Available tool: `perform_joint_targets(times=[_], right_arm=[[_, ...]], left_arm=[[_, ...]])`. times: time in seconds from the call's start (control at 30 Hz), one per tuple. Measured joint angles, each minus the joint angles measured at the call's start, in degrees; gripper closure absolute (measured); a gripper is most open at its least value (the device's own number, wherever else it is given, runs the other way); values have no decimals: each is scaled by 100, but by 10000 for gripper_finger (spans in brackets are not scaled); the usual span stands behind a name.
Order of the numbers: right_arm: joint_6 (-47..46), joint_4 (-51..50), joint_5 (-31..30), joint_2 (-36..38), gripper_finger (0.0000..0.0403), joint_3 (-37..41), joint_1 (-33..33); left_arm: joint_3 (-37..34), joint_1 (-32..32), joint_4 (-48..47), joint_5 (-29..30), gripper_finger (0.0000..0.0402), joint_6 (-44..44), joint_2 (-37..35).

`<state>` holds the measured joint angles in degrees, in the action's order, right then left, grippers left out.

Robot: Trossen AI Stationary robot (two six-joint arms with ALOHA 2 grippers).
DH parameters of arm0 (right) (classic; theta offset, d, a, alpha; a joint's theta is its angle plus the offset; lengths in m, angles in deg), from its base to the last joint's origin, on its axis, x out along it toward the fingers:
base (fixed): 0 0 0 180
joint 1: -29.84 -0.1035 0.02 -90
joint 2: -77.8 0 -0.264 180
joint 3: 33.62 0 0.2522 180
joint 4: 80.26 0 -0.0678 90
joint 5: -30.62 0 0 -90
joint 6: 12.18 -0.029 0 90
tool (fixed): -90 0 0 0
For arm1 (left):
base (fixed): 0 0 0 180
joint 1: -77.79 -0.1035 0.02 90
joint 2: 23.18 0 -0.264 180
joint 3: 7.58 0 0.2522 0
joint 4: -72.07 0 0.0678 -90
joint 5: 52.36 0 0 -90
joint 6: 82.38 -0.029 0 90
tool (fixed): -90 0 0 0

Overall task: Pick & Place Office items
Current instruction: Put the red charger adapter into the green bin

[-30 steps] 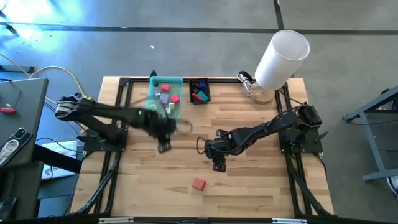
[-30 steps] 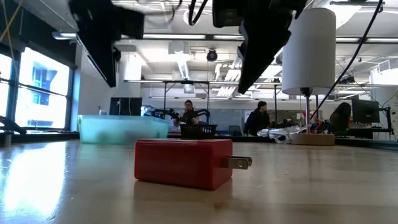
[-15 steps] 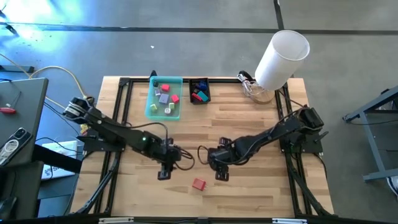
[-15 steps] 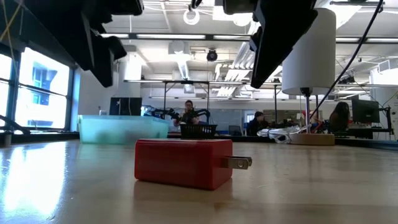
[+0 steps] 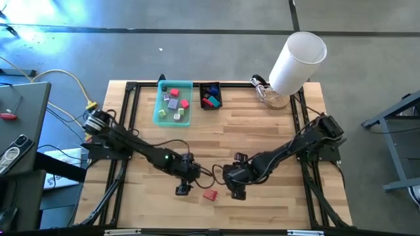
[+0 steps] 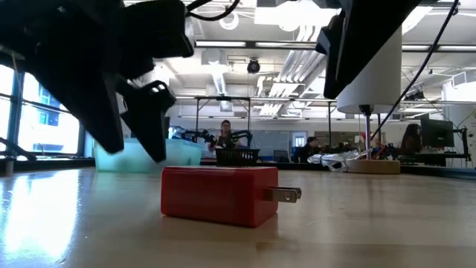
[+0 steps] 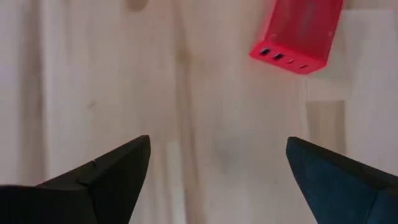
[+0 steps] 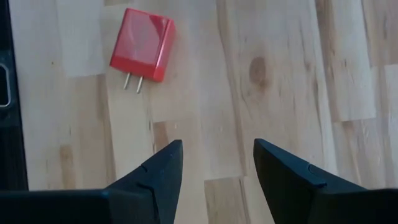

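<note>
A red plug block (image 5: pixel 210 194) lies flat on the wooden table near its front middle, its two metal prongs (image 6: pixel 286 194) sticking out level. It also shows in the left wrist view (image 7: pixel 297 34) and the right wrist view (image 8: pixel 142 45). My left gripper (image 5: pixel 182 189) hangs open just left of the block, low over the table (image 6: pixel 134 126), with nothing between its fingers (image 7: pixel 217 168). My right gripper (image 5: pixel 237 193) stands open just right of the block, also with nothing in it (image 8: pixel 217 168). Several small coloured office items lie in the teal tray (image 5: pixel 161 111).
A small black basket (image 5: pixel 210 96) with a few coloured pieces sits beside the teal tray at the table's far edge. A large white cylinder (image 5: pixel 296 60) stands at the far right corner over a coil of cable. Bare wood lies between the tray and the grippers.
My left gripper has swung from beside the teal tray toward the table's near edge and to the right, sinking low next to the red block. My right gripper has shifted toward the near edge, to the block's other side. The block has not moved.
</note>
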<state>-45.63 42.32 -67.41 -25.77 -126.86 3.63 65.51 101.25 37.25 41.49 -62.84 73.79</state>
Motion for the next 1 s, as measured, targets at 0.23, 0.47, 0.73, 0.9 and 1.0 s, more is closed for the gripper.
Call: perform_joint_targets(times=[0.23, 0.47, 0.73, 0.9, 1.0], right_arm=[[2, 3, 1, -1, 217, 0, -227], [0, 16, 46, -2, 217, 0, -466], [-128, 15, 51, -2, 217, 0, -778], [-128, 14, 58, -2, 217, 0, -904], [-129, 13, 83, -2, 217, 0, -955]], left_arm=[[-4, 235, 950, 61, 34, -125, 523], [-2, 527, 1811, 496, 34, -205, 808], [0, 693, 2845, 713, 34, -279, 1225], [0, 667, 3467, 768, 34, -286, 1580], [2, 623, 3853, 784, 34, -299, 1740]])
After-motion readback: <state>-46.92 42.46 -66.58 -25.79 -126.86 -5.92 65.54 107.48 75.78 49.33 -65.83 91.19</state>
